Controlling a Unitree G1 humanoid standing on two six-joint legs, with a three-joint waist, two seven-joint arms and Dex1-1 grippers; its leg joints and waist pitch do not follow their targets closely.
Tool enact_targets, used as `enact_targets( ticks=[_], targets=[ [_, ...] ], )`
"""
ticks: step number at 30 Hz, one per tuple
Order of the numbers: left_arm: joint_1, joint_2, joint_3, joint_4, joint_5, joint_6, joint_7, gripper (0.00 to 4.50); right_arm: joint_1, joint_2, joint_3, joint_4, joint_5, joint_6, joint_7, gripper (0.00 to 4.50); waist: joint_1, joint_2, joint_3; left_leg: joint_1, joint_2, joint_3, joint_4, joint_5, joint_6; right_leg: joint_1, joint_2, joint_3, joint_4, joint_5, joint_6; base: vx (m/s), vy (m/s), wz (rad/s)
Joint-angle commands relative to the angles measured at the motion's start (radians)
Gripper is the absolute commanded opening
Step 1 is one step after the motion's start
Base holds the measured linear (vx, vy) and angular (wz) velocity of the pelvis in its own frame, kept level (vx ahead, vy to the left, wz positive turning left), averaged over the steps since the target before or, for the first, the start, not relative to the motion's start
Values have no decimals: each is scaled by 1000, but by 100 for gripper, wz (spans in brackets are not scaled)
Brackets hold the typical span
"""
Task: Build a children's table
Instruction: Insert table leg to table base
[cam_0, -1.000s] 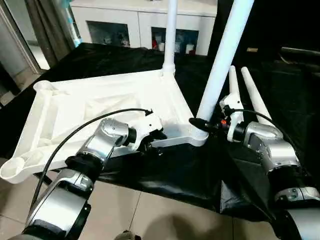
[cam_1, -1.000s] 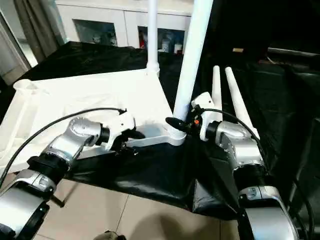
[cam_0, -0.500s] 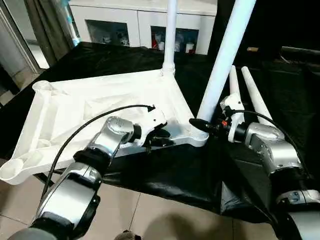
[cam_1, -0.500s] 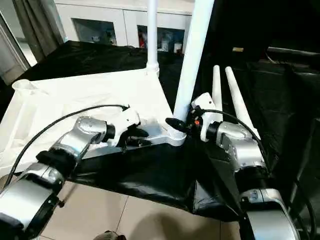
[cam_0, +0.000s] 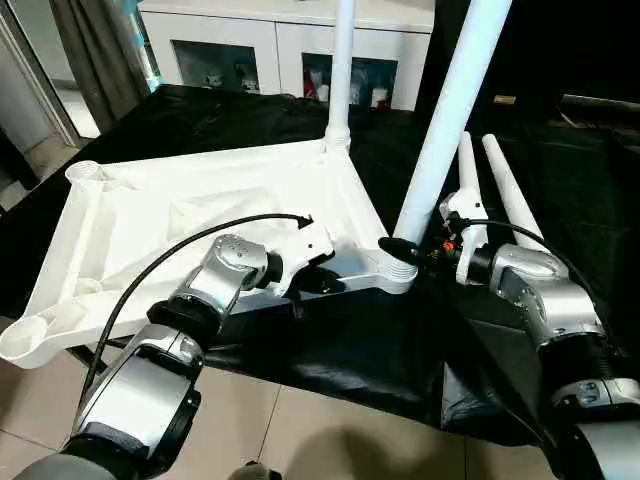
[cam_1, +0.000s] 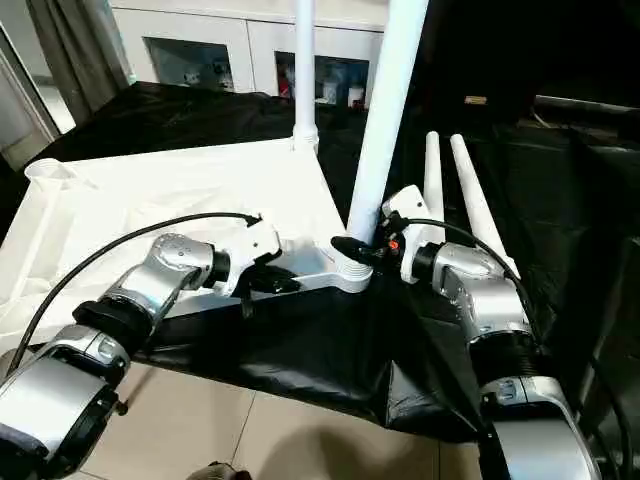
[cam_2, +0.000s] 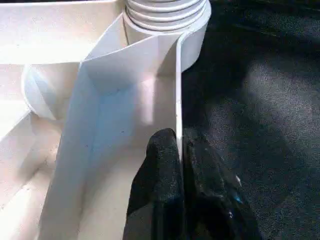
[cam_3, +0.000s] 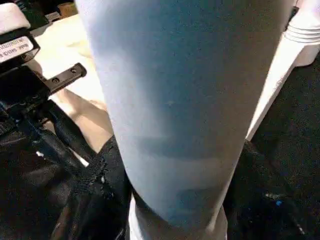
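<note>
Your left gripper is pinched on the thin near rim of the tabletop, one black finger on each side of the wall, just short of the near right corner socket. A second ago those fingers stood apart beside the rim; half a second ago they were closing; now they press onto the plastic. Over the same second the left forearm has moved in toward the corner, so the gripper sits closer to the socket than before. Your right gripper wraps the base of the near leg, just above the socket collar, its fingers spread to the width of the tube and touching it on both sides; it has kept the same place and the same spread through the second. The leg leans slightly as it rises out of that socket, as it did earlier. The tabletop lies upside down on the black cloth, ribbed underside up, its near edge overhanging the cloth's front, unmoved. A second leg stands upright in the far right corner socket. Two loose legs lie side by side on the cloth, just beyond your right gripper, where they lay before. A white cabinet stands behind the cloth.
</note>
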Motion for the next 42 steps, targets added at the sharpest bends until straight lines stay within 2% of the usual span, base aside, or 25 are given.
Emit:
enact_targets(
  ticks=[1,7,9,14,16,17,18,19,23,24,25,26,27,28,30,31,32,33,35,37,39,40,41,42],
  targets=[
    [-15,12,-5,30,24,7,11,0,25,-4,21,45,-24,53,15,196,-1,-14,-68,23,41,-21,-72,-163,50,38,-64,40,-74,-75,-243,0,0,0],
    [-23,10,1,33,10,4,-49,0,34,-13,32,36,-18,57,46,196,-1,-14,-68,22,41,-20,-72,-160,55,39,-64,39,-74,-64,-249,0,0,0],
    [-7,28,-14,12,-1,-41,-147,0,44,-28,56,24,-12,50,114,196,0,-19,-70,20,40,-19,-70,-146,67,41,-64,39,-72,-44,-252,0,0,0],
    [25,52,-27,-42,-33,-87,-283,0,57,-48,78,2,10,41,222,196,3,-19,-71,20,43,-19,-68,-132,89,41,-66,37,-67,-10,-260,0,0,0],
    [34,63,-28,-64,-41,-83,-311,0,60,-58,90,-3,15,42,266,196,3,-21,-69,21,46,-19,-71,-143,88,38,-65,37,-68,-36,-264,0,0,0],
    [34,66,-29,-66,-39,-85,-312,0,61,-60,93,-3,14,40,274,196,4,-18,-69,24,48,-20,-72,-152,82,36,-66,38,-69,-48,-265,0,0,0],
    [33,69,-27,-64,-33,-89,-302,0,62,-62,99,-1,9,36,282,196,4,-21,-68,24,48,-19,-73,-155,78,35,-64,38,-70,-55,-264,0,0,0],
    [31,71,-26,-60,-28,-93,-296,0,63,-64,104,1,4,30,288,196,6,-19,-67,26,48,-19,-74,-163,69,35,-65,39,-71,-71,-262,0,0,0],
    [24,79,-20,-40,-13,-106,-272,0,66,-58,111,10,-10,16,282,196,7,-24,-68,26,47,-19,-76,-170,50,36,-67,41,-71,-76,-254,0,0,0],
    [19,77,-9,-31,-7,-100,-235,0,66,-48,105,24,-20,7,252,196,7,-30,-68,25,47,-18,-76,-165,52,36,-66,41,-71,-69,-253,0,0,0],
    [14,74,-3,-25,-3,-86,-205,0,63,-40,99,40,-32,-4,214,196,7,-26,-67,25,46,-19,-75,-162,53,35,-67,41,-71,-71,-254,0,0,0],
    [7,71,1,-18,3,-71,-174,0,58,-29,91,64,-49,-20,157,196,7,-28,-67,25,47,-19,-76,-164,50,34,-68,41,-71,-75,-252,0,0,0],
    [5,70,3,-16,3,-65,-165,0,56,-26,88,72,-55,-23,138,196,3,-26,-63,29,46,-20,-80,-201,32,31,-68,41,-80,-137,-242,0,0,0],
    [-13,53,22,3,0,-27,-102,0,40,1,64,132,-88,-35,-21,196,2,-32,-62,30,47,-19,-81,-212,24,30,-69,42,-82,-158,-237,0,0,0],
    [-32,37,37,20,-2,10,-47,0,27,32,32,183,-100,-37,-169,195,-10,-27,-56,33,44,-24,-90,-264,-18,24,-70,43,-88,-255,-221,0,0,0],
    [-47,28,40,32,1,33,-15,0,21,54,12,204,-96,-30,-245,194,-15,-31,-58,36,45,-27,-92,-289,-37,26,-72,43,-91,-290,-209,0,0,0],
    [-48,27,41,33,1,36,-12,0,20,56,10,206,-96,-29,-252,194,-19,-33,-58,34,45,-28,-93,-293,-41,26,-71,44,-92,-291,-205,0,0,0],
    [-79,6,51,62,7,79,61,0,5,97,-20,245,-93,-17,-391,193,-26,-31,-56,33,44,-29,-97,-305,-47,25,-69,44,-94,-288,-197,0,0,0],
    [-102,-10,59,85,10,110,119,0,-8,127,-40,275,-90,-13,-483,193,-31,-34,-57,37,41,-30,-96,-331,-54,22,-67,43,-98,-296,-195,0,0,0],
    [-133,-35,70,118,16,149,205,0,-32,170,-66,325,-83,-21,-605,193,-37,-31,-57,39,41,-31,-95,-339,-61,18,-68,45,-97,-291,-199,0,0,0],
    [-161,-65,80,150,26,182,295,0,-59,220,-82,376,-76,-36,-701,193,-44,-33,-56,37,39,-30,-95,-338,-60,16,-67,45,-100,-289,-201,0,0,0],
    [-178,-91,85,167,33,201,357,0,-75,258,-67,405,-97,-54,-763,193,-42,-33,-56,36,39,-31,-95,-335,-57,18,-67,45,-100,-285,-199,0,0,0],
    [-178,-91,85,167,33,201,357,0,-75,258,-67,405,-97,-55,-764,193,-44,-31,-56,37,39,-30,-95,-328,-57,17,-66,45,-99,-266,-200,0,0,0],
    [-185,-101,84,173,39,204,386,0,-81,277,-63,414,-104,-56,-791,193,-43,-35,-57,36,38,-29,-95,-326,-52,19,-65,44,-100,-259,-200,0,0,0]
  ],
)
